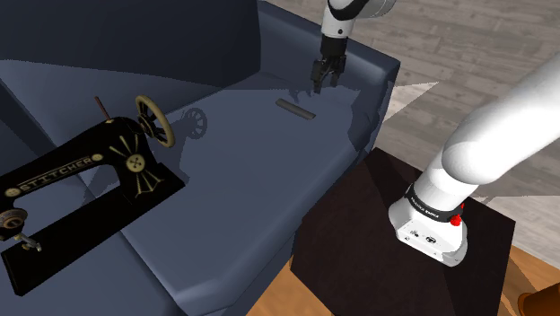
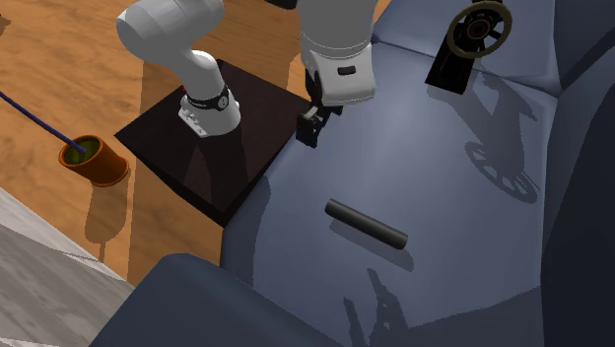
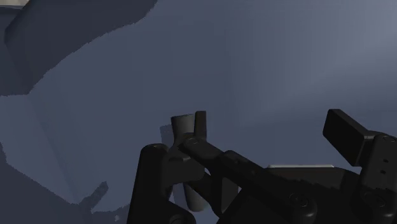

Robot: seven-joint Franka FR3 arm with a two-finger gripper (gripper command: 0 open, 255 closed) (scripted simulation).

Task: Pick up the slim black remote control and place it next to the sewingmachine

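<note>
Hovers with pincer [image 1: 320,85] open and empty over the sofa [image 1: 251,184], near the remote [image 1: 296,109] lying flat on the seat, well apart from the sewing machine [image 1: 81,175], probably to line up and come down for a grab.

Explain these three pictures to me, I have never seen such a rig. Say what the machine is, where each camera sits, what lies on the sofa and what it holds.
The machine is a white robot arm standing on a dark box beside a blue sofa. One picture looks down from beside that box, one looks from above the sofa towards the box, and one comes from a camera on the arm's hand. On the seat are a black sewing machine and a slim dark remote control. The arm's two black fingers stand apart above the seat near the remote; they hold nothing.
</note>
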